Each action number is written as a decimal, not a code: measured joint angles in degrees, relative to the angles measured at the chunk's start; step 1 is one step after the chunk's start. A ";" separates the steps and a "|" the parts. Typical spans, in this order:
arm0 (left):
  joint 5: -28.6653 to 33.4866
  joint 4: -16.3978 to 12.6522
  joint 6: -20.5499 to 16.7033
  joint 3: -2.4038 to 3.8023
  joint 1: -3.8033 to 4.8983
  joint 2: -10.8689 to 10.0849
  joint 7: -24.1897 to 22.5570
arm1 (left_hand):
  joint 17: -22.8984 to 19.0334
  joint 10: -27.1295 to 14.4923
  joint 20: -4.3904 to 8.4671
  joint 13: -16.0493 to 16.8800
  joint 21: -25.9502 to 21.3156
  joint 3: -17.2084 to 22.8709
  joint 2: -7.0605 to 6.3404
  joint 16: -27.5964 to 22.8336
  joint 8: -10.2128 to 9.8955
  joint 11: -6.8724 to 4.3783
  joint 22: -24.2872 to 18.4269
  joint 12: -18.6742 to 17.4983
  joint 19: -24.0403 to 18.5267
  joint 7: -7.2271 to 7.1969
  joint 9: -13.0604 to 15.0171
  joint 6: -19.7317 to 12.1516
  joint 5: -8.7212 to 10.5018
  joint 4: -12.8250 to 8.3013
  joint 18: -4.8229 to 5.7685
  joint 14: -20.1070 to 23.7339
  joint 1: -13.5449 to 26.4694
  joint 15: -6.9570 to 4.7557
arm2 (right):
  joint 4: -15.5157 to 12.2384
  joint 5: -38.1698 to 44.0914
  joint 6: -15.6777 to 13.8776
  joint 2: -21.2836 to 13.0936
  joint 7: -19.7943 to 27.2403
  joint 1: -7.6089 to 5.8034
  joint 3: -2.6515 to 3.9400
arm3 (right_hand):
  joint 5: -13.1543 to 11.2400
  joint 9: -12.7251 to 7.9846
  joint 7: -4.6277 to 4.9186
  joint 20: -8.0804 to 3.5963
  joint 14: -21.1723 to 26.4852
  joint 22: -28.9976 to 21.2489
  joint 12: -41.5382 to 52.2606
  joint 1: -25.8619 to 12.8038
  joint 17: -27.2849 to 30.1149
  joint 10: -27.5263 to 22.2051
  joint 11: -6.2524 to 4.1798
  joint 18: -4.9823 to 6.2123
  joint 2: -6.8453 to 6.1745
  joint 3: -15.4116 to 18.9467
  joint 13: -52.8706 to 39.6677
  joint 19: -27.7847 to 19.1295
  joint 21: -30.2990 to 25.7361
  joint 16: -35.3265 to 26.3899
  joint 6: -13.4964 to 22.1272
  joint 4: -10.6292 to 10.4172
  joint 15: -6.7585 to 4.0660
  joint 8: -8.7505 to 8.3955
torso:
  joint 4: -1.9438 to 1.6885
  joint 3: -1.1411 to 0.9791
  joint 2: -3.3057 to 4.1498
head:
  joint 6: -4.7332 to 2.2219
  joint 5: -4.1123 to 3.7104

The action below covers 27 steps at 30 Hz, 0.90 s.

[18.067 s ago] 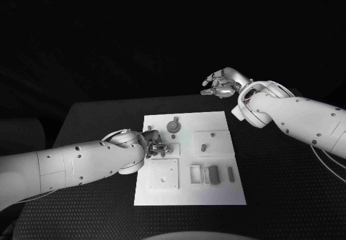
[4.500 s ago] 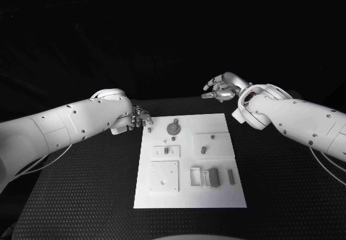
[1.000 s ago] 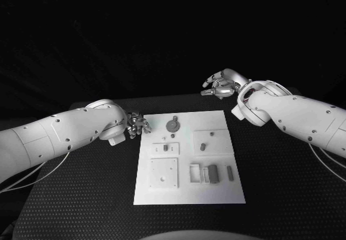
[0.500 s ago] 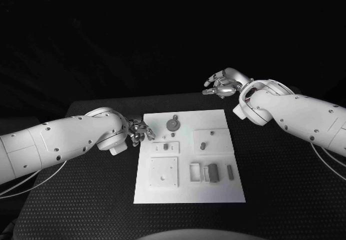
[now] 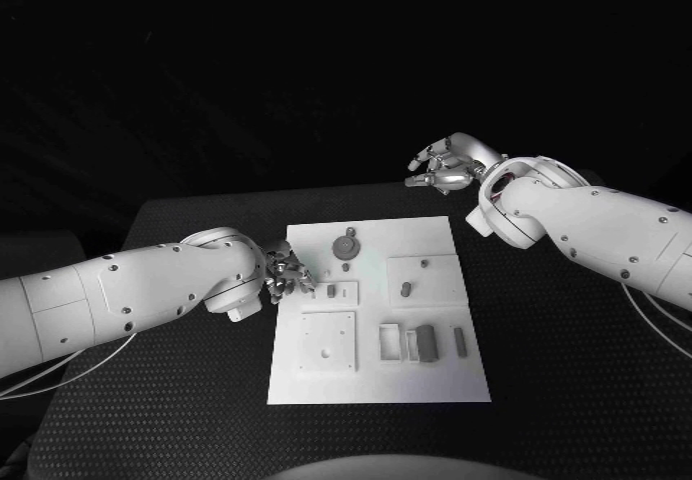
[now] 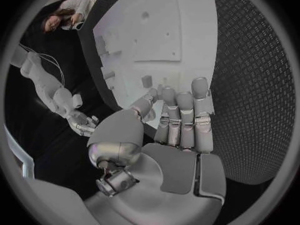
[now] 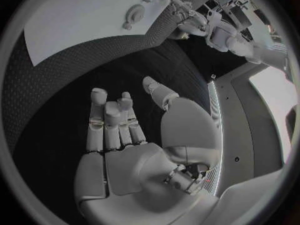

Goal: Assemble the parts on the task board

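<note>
The white task board [image 5: 378, 360] lies flat in the middle of the black, fine-meshed table [image 5: 173, 420], its matte plate carrying small grey parts: a round disc part [image 5: 346, 247] near the far edge, a peg [image 5: 407, 292] standing in a square recess on the right, and a row of rectangular blocks [image 5: 423, 343] toward the near right. We see a plain square plate [image 5: 327, 341] with a small hole on the near left.

Our left hand [image 5: 287, 273] sits at the board's left edge, level with a small slotted block [image 5: 333, 291], fingers bunched toward the board. From the head camera we cannot tell whether it is in contact with the edge. The left wrist camera shows what the head camera hides: the left hand [image 6: 169, 130] has its silver fingers straight and pressed side by side, the thumb tucked near them, a small grey part most likely in its grasp, fingertips over the board just inside its rim [image 6: 100, 65].

Our right hand [image 5: 441, 168] hangs well apart, beyond the board's far right corner. The right wrist camera shows the right hand [image 7: 125, 150] released and empty, fingers loosely extended and slightly apart over the dark mesh, the board's [image 7: 69, 20] corner beyond them.
</note>
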<state>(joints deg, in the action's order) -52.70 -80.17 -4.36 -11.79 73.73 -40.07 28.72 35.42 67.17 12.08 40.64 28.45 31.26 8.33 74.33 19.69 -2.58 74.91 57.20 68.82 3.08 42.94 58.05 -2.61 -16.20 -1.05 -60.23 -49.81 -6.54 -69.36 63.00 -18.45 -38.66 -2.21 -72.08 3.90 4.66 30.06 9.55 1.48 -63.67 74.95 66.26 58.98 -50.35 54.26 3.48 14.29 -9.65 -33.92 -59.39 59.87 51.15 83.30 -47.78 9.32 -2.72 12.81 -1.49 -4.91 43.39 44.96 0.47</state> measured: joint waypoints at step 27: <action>-3.63 0.17 -0.24 -1.00 -0.22 1.01 0.91 | 0.07 0.92 0.40 0.51 0.45 0.14 -1.05 0.66 0.04 -0.51 0.04 0.22 0.83 -0.33 0.00 1.09 0.03 0.17 0.00 -1.19 1.05 -0.60 | -0.05 -0.03 0.04 -0.14 0.01 0.00 0.00 | 0.00 -0.04 -0.13 0.00 0.00 0.00 0.00 0.00 -0.01 0.00 0.00 0.00 0.00 0.00 -0.01 0.00 0.00 0.00 0.06 0.00 0.00 0.00 | 0.02 -0.03 -0.04 | 0.32 -0.26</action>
<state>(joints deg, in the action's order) -56.32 -79.99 -4.60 -12.79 73.50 -39.06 29.63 35.49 68.09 12.48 41.15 28.90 31.40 7.28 74.99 19.74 -3.09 74.95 57.41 69.65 2.75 42.95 59.15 -2.58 -16.03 -1.05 -61.42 -48.76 -7.14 -69.41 62.97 -18.41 -38.80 -2.20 -72.08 3.90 4.66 30.02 9.42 1.48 -63.66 74.95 66.26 58.98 -50.36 54.26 3.48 14.29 -9.65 -33.92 -59.39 59.87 51.15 83.30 -47.72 9.32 -2.72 12.81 -1.48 -4.94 43.35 45.28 0.21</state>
